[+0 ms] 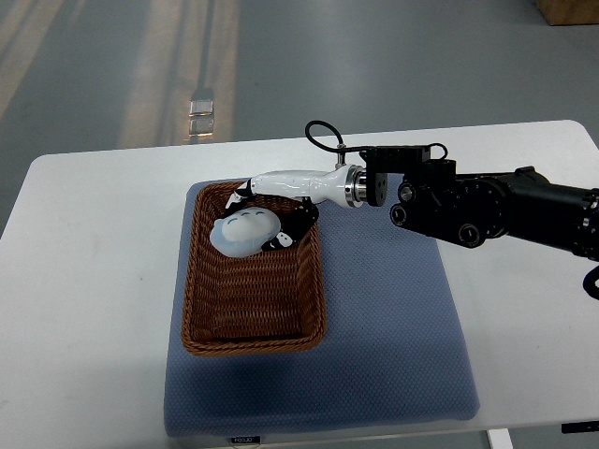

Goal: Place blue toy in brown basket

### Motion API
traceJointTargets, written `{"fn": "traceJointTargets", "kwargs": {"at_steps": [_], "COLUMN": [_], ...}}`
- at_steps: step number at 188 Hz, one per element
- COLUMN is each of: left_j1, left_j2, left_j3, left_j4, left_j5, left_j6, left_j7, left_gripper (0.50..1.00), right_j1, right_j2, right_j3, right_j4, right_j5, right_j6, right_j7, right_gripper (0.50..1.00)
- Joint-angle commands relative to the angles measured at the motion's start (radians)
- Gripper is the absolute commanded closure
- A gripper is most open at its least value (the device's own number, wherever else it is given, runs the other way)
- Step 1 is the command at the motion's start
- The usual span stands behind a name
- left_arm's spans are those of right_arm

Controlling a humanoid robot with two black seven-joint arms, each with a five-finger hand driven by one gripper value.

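Over the brown basket [253, 309] near the surface's far edge: right hand [281, 201], fingers pinching blue toy [245, 232]. Next: lower, release.

Even, bright overhead light; the white table [94, 281] is nearly washed out. Pale streaks of glare cross the floor [140, 56]. Shadows are soft, focus sharp throughout.

The toy [245, 231] lies in the basket's [253, 337] far end; basket on the mat [393, 327], left side.
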Motion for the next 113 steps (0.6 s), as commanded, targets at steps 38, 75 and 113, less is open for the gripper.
{"fn": "traceJointTargets", "kwargs": {"at_steps": [38, 75, 113], "left_j1": [-0.003, -0.004, -0.004], "left_j2": [0.000, 0.000, 0.000], "left_j3": [0.000, 0.000, 0.000], "left_j4": [0.000, -0.003, -0.006], "left_j5": [0.000, 0.000, 0.000], "left_j6": [0.001, -0.001, -0.001], "left_j7": [0.000, 0.000, 0.000], "left_gripper": [0.500, 0.500, 0.500], "right_j1": [-0.007, -0.073, -0.180], "right_j2": [-0.049, -0.101, -0.127], "right_j3": [0.028, 0.161, 0.431], "right_j4": [-0.014, -0.069, -0.110], "right_j5": [0.098, 0.320, 0.523], "right_j6": [-0.018, -0.046, -0.058], "right_j7": [-0.002, -0.061, -0.211], "right_gripper": [0.605, 0.603, 0.605]}}
